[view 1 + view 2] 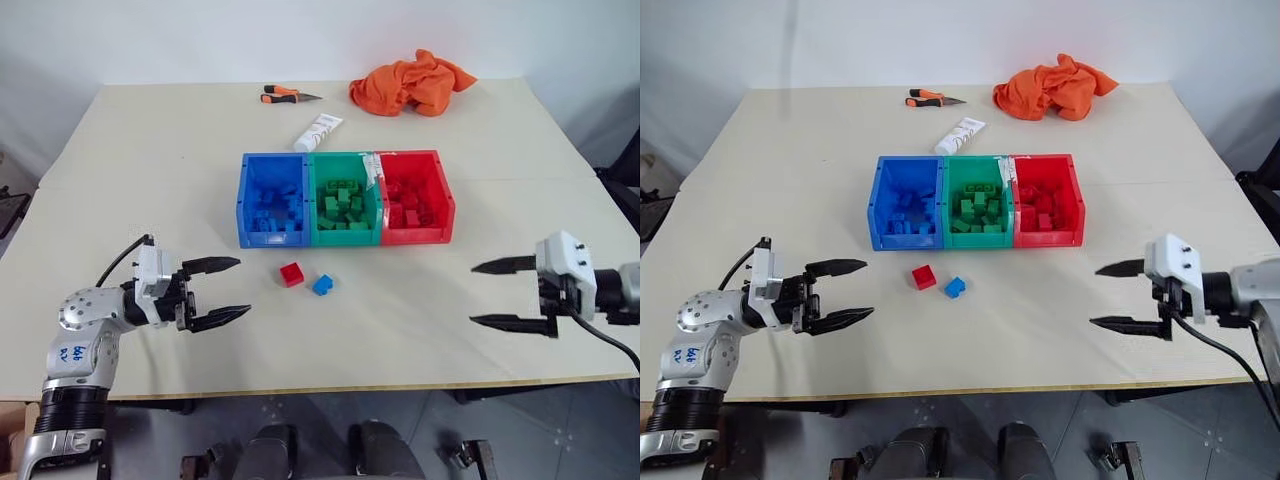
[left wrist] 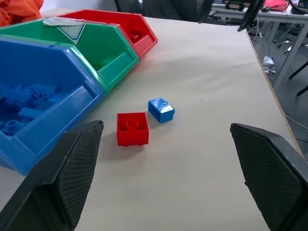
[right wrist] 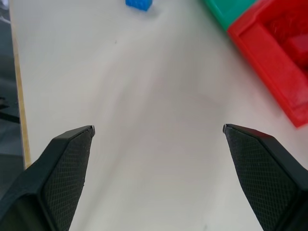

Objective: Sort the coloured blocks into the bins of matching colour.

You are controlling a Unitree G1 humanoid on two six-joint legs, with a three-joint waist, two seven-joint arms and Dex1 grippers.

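Both the left gripper [image 1: 231, 290] and right gripper [image 1: 488, 293] hold their jaws wide apart, empty, flanking the red block [image 1: 291, 274] and blue block [image 1: 322, 285] before the bins [image 1: 345, 238].

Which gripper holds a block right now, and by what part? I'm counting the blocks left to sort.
Neither. The left gripper and right gripper are both open and empty.

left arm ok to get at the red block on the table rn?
Probably yes. The left gripper is open and points toward the red block, with only bare table between them. The blue block sits just beyond it, apart.
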